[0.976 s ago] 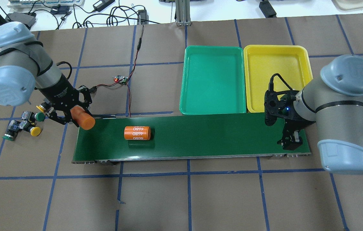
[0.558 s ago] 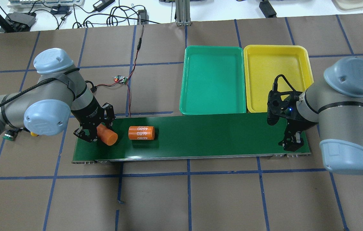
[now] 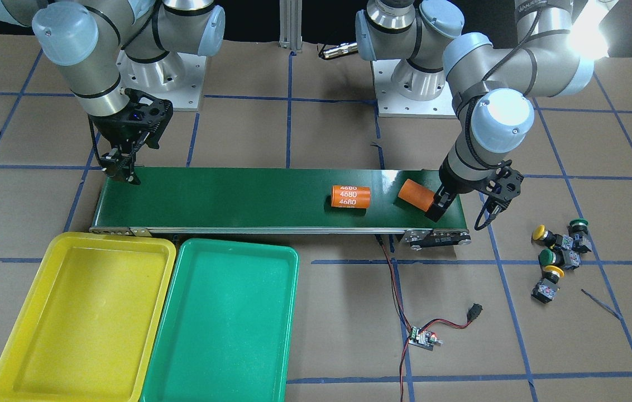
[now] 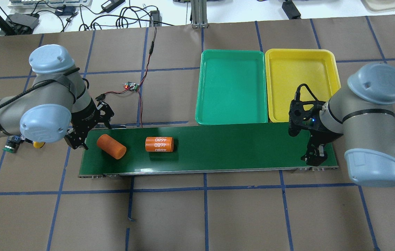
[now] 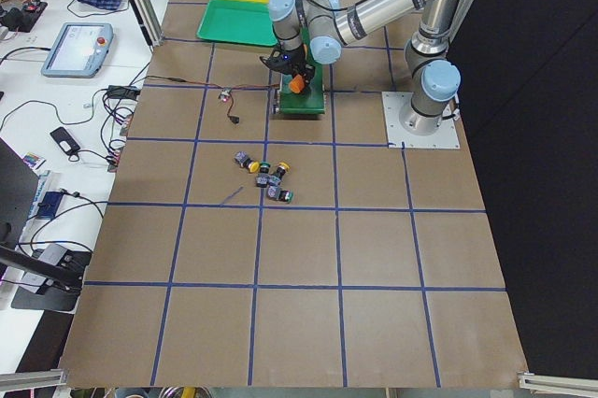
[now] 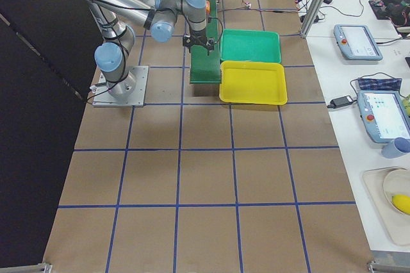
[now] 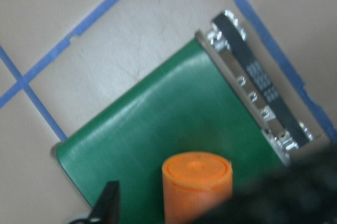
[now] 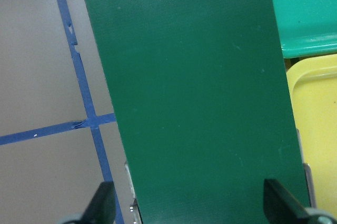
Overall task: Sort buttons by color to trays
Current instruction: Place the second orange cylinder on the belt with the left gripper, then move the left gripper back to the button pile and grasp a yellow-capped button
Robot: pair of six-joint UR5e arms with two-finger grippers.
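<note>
The buttons (image 3: 559, 251), yellow and green caps on dark bodies, lie in a cluster on the table past the belt's end; the overhead view shows only a yellow cap (image 4: 37, 144) and a green one (image 4: 9, 148) beside my left arm. The green tray (image 4: 232, 87) and yellow tray (image 4: 302, 80) stand side by side behind the belt, both bare. My left gripper (image 4: 91, 128) is open at the belt's left end, just clear of a plain orange cylinder (image 4: 111, 146). My right gripper (image 4: 318, 153) hangs open over the belt's right end, holding nothing.
A long dark-green conveyor belt (image 4: 218, 150) crosses the table's middle. An orange cylinder marked 4680 (image 4: 159, 144) lies on it right of the plain one. A small circuit board (image 4: 132, 86) with red-black wires sits behind the belt's left part.
My left gripper carried the plain orange cylinder from beside the buttons onto the belt, let it go and drew back left. The 4680 cylinder drifted right. The right arm barely moved.
</note>
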